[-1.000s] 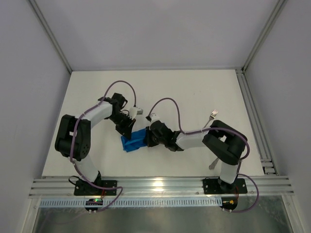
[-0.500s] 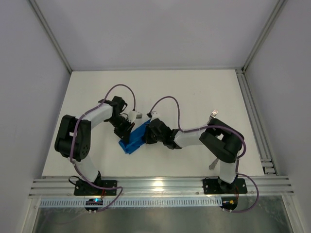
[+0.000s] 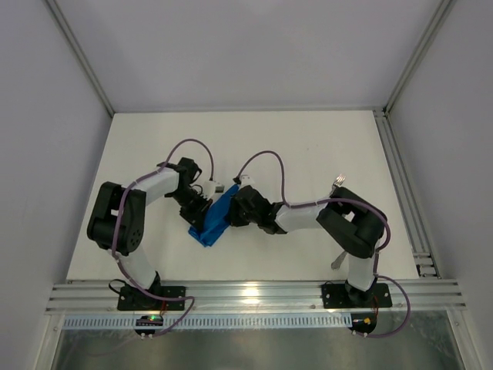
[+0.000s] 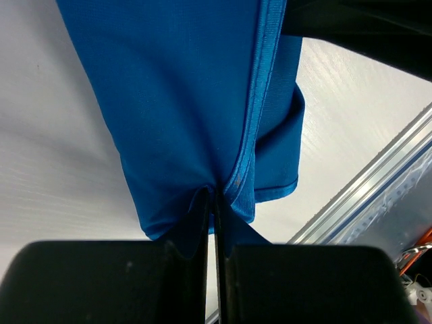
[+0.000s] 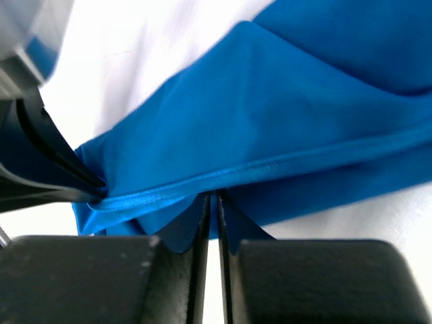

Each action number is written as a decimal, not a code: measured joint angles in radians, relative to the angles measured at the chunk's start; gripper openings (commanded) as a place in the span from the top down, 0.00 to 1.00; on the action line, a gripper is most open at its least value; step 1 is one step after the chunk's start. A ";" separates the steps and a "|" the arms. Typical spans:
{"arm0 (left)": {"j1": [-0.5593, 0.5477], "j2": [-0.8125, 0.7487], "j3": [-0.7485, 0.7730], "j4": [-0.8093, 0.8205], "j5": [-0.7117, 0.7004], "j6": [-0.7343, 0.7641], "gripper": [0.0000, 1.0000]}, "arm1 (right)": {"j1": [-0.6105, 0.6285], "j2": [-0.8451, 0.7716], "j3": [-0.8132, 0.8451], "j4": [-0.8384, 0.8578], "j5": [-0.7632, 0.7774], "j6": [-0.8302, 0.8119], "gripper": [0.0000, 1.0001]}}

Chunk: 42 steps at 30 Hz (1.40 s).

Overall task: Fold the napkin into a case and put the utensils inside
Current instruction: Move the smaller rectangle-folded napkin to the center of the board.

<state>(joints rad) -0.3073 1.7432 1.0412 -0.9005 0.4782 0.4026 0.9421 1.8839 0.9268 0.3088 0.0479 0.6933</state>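
The bright blue napkin (image 3: pixel 211 225) lies as a narrow slanted strip between the two arms at mid-table. My left gripper (image 3: pixel 202 206) is shut on one hemmed edge, and the cloth (image 4: pixel 182 101) hangs away from its tips (image 4: pixel 214 199). My right gripper (image 3: pixel 232 210) pinches the hem of a fold (image 5: pixel 270 135) at its tips (image 5: pixel 211 197), with only a hairline gap between the jaws. A silver fork (image 3: pixel 337 183) lies on the table by the right arm's elbow. A second silver utensil (image 3: pixel 337 260) shows partly beneath that arm.
The white table (image 3: pixel 293 146) is bounded by an aluminium rail (image 3: pixel 400 177) on the right and another (image 3: pixel 254 293) along the near edge. Grey walls stand on the other sides. The left gripper's black fingers (image 5: pixel 47 152) show at the left of the right wrist view.
Both grippers have moved only slightly. The napkin has gone from a wider, flatter patch to a narrower, steeper diagonal strip.
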 measured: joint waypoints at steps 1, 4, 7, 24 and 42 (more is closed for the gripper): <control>0.000 0.001 0.000 0.004 -0.001 -0.003 1.00 | -0.002 -0.008 -0.001 -0.013 0.000 -0.001 0.85; 0.000 0.000 0.000 0.015 -0.009 -0.012 1.00 | -0.017 -0.040 -0.015 -0.055 -0.007 -0.002 0.77; 0.000 0.000 0.000 0.023 -0.014 -0.026 1.00 | -0.044 -0.077 -0.030 -0.079 -0.045 0.008 0.65; -0.003 -0.001 -0.004 0.037 -0.015 -0.036 1.00 | -0.074 -0.045 -0.061 0.042 -0.163 0.201 0.47; -0.026 -0.031 -0.011 0.053 -0.024 -0.029 1.00 | -0.086 0.049 0.020 0.088 -0.144 0.308 0.53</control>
<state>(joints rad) -0.3332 1.7119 1.0298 -0.8474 0.4538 0.3737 0.8562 1.9327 0.9466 0.3969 -0.0963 1.0016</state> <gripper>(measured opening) 0.008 0.499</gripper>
